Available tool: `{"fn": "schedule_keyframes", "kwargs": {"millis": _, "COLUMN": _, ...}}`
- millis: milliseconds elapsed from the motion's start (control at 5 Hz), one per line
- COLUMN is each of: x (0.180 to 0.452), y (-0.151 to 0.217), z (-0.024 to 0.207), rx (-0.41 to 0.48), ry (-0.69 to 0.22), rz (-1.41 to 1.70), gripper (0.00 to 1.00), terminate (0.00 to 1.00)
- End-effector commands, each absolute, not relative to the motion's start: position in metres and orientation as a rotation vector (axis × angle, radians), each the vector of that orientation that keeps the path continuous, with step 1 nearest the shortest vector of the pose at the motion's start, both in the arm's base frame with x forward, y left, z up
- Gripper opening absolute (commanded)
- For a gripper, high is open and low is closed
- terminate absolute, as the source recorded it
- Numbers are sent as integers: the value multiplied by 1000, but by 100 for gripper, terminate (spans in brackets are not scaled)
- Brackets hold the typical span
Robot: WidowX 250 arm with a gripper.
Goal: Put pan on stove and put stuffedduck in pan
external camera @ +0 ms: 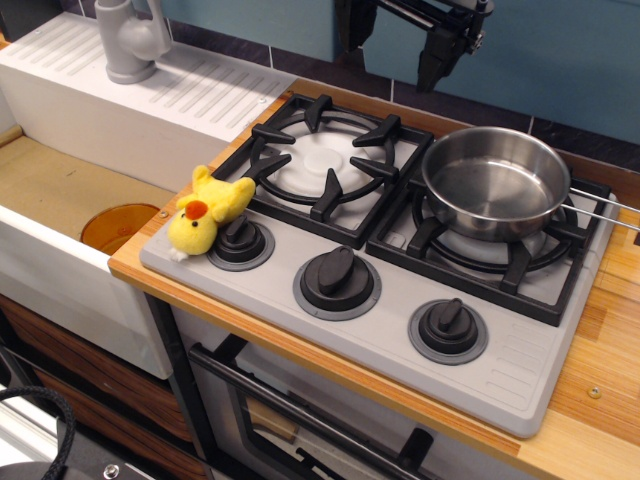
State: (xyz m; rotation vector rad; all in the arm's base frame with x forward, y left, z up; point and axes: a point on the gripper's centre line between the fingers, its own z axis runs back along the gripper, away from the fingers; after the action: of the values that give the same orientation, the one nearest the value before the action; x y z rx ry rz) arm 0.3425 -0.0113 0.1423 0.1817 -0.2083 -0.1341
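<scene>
Pan (495, 182) on stove (400, 290), stuffedduck (205, 212) beside knob (240, 240)

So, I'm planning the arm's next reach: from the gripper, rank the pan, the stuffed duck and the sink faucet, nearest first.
Taken from the gripper, at the top edge, right of centre:
1. Pan: on the right burner of the stove, just below the gripper.
2. Stuffed duck: at the stove's left edge, against the left knob.
3. Faucet: far left, behind the sink.
</scene>
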Motion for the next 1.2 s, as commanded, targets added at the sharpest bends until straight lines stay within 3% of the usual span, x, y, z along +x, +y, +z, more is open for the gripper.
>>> {"fn": "schedule_keyframes", "kwargs": {"millis": 0, "x": 342, "y": -11, "z": 142, "rx": 182, "ry": -208, "rz": -134, "gripper": 100, "terminate": 0}}
{"fn": "schedule_keyframes", "kwargs": {"millis": 400, "x": 359, "y": -21, "z": 115, "rx": 181, "ry": -302, "rz": -100, "gripper": 100, "terminate": 0}}
{"fn": "schedule_keyframes", "kwargs": {"millis": 1000, "x": 370, "y": -26, "z": 93, "rx": 174, "ry": -355, "rz": -103, "gripper": 100, "terminate": 0}}
